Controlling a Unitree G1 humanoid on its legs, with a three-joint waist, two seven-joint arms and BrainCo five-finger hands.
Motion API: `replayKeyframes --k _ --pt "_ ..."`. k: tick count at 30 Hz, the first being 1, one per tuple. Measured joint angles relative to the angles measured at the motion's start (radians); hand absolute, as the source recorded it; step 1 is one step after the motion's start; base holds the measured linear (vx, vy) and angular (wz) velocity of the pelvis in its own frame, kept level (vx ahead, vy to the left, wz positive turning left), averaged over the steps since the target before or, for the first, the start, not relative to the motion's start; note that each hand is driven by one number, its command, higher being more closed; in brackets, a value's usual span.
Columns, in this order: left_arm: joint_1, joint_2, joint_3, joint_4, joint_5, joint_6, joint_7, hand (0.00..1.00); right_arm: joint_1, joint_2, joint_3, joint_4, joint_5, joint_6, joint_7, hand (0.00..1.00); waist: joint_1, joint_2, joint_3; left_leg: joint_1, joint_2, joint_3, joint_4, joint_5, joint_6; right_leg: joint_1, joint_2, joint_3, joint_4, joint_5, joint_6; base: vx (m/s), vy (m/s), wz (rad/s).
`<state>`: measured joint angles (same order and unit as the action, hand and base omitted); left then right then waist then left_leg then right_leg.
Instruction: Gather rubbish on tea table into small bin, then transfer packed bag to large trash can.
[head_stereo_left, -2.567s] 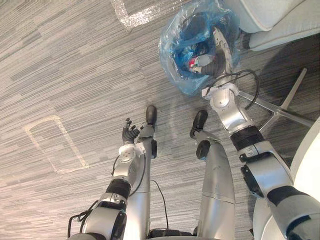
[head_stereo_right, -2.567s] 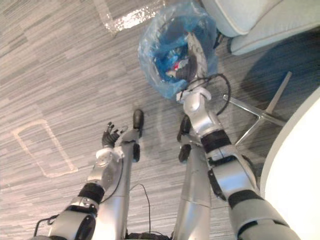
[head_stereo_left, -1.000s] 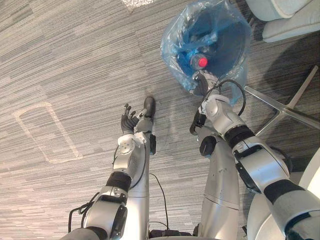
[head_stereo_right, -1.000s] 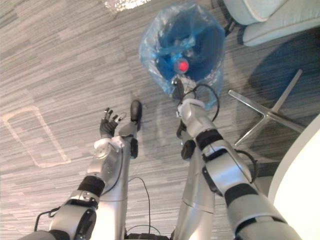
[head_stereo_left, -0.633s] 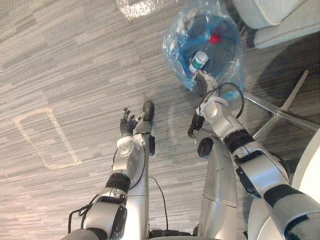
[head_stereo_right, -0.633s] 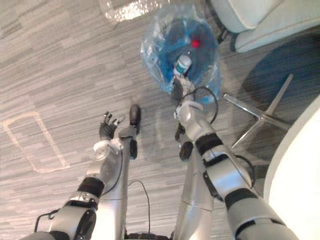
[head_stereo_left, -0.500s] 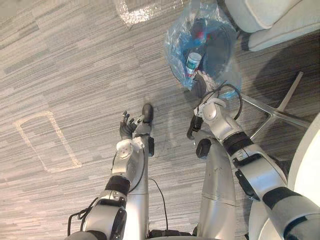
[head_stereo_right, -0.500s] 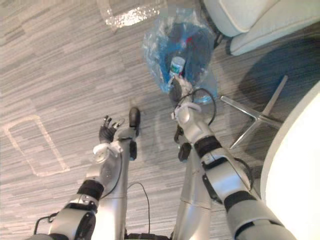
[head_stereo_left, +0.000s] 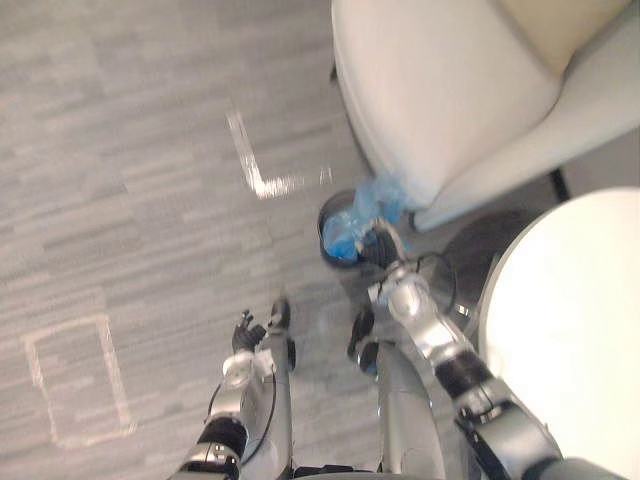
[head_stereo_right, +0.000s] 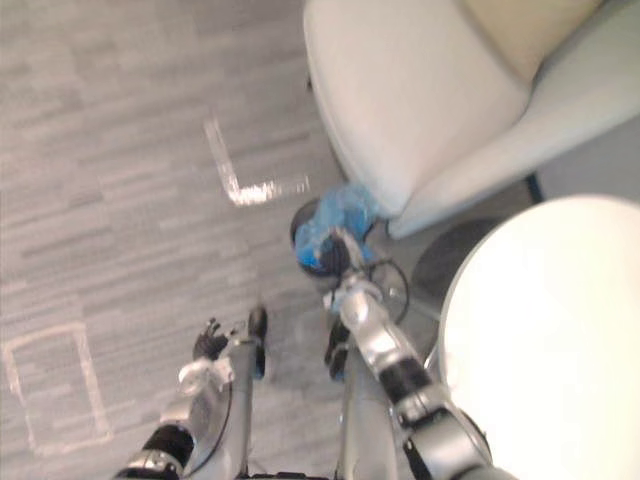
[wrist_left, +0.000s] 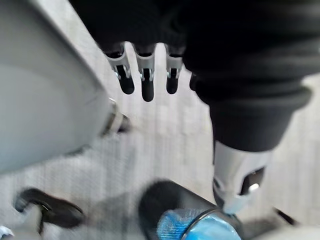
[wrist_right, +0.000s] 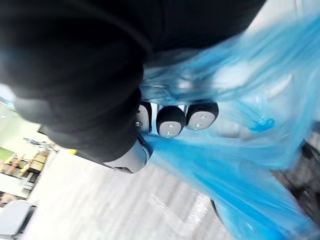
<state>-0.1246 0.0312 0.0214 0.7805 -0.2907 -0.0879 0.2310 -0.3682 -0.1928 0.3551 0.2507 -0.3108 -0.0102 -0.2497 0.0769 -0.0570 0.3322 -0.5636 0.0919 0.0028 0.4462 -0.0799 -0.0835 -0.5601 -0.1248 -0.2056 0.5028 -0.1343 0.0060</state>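
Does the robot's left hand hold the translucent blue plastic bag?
No, the left hand is empty with relaxed fingers; the translucent blue plastic bag is gripped by the right hand.

One blue bag (head_stereo_left: 380, 200), one dark bin (head_stereo_left: 325, 226), one armchair (head_stereo_left: 440, 90), one round table (head_stereo_left: 560, 320), two floor tape marks (head_stereo_left: 245, 150).

Blue bag (head_stereo_left: 381, 199); black bin (head_stereo_left: 327, 216); grey streaked carpet (head_stereo_left: 150, 150); white table (head_stereo_left: 565, 300).
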Motion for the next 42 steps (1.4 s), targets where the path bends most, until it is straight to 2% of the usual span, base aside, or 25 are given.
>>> replayKeyframes --k 3,8,12,17,21,28,33,35,42 --pt "0.024 0.009 -0.007 0.046 0.024 0.016 -0.005 0.00 0.030 0.011 -0.002 -0.049 0.007 -0.037 0.016 1.00 -0.012 -0.014 -0.029 0.087 0.000 0.007 -0.080 0.015 -0.004 0.077 0.006 -0.003 -0.066 0.015 0.008 0.10 -0.016 -0.04" --pt "0.046 0.020 -0.021 0.119 0.054 0.032 -0.022 0.00 0.083 0.031 -0.045 -0.037 0.041 -0.039 0.046 1.00 -0.016 -0.013 -0.083 0.184 -0.002 -0.001 -0.167 0.043 -0.008 0.176 0.022 -0.006 -0.169 0.058 0.001 0.13 -0.004 -0.02" --pt "0.061 0.048 -0.021 0.132 0.056 0.038 -0.039 0.00 0.087 0.029 -0.100 0.005 0.077 -0.047 0.068 1.00 -0.022 -0.004 -0.102 0.256 -0.001 0.004 -0.213 0.047 -0.008 0.281 0.042 -0.005 -0.290 0.107 0.013 0.10 0.043 -0.08" --pt "0.069 0.065 -0.064 0.113 0.076 0.050 -0.039 0.00 0.107 0.018 -0.111 0.016 0.090 -0.050 0.094 1.00 -0.027 0.013 -0.142 0.318 -0.016 0.015 -0.293 0.078 0.003 0.354 0.040 0.004 -0.403 0.160 0.028 0.05 0.053 -0.01" --pt "0.093 0.077 -0.112 -0.021 0.094 0.050 -0.039 0.00 0.112 -0.003 -0.116 0.001 0.117 -0.051 0.116 1.00 -0.029 0.026 -0.162 0.361 -0.035 0.016 -0.348 0.101 0.014 0.401 0.035 0.006 -0.465 0.191 0.040 0.00 0.051 0.01" --pt "0.154 0.117 -0.191 -0.353 0.094 0.044 -0.040 0.00 0.163 -0.055 -0.116 -0.158 0.208 -0.072 0.160 1.00 -0.029 0.028 -0.191 0.417 -0.047 0.023 -0.412 0.121 0.023 0.433 0.027 0.020 -0.494 0.203 0.044 -0.01 0.029 -0.04" --pt "0.176 0.182 -0.220 -0.583 0.107 0.006 -0.064 0.00 0.197 -0.105 -0.114 -0.247 0.326 -0.105 0.215 1.00 -0.041 0.028 -0.224 0.458 -0.049 0.029 -0.433 0.122 0.024 0.476 0.030 0.027 -0.529 0.214 0.047 0.03 0.010 -0.05" --pt "0.175 0.200 -0.236 -0.616 0.118 0.004 -0.065 0.00 0.197 -0.120 -0.108 -0.251 0.363 -0.107 0.233 1.00 -0.042 0.030 -0.237 0.462 -0.049 0.031 -0.438 0.122 0.024 0.479 0.030 0.030 -0.534 0.215 0.048 0.02 0.001 -0.04" --pt "0.151 0.252 -0.293 -0.733 0.273 0.004 -0.059 0.00 0.171 -0.170 -0.050 -0.286 0.530 -0.109 0.283 1.00 -0.042 0.031 -0.257 0.495 -0.051 0.049 -0.460 0.124 0.025 0.498 0.034 0.047 -0.550 0.223 0.047 0.01 0.002 -0.07"
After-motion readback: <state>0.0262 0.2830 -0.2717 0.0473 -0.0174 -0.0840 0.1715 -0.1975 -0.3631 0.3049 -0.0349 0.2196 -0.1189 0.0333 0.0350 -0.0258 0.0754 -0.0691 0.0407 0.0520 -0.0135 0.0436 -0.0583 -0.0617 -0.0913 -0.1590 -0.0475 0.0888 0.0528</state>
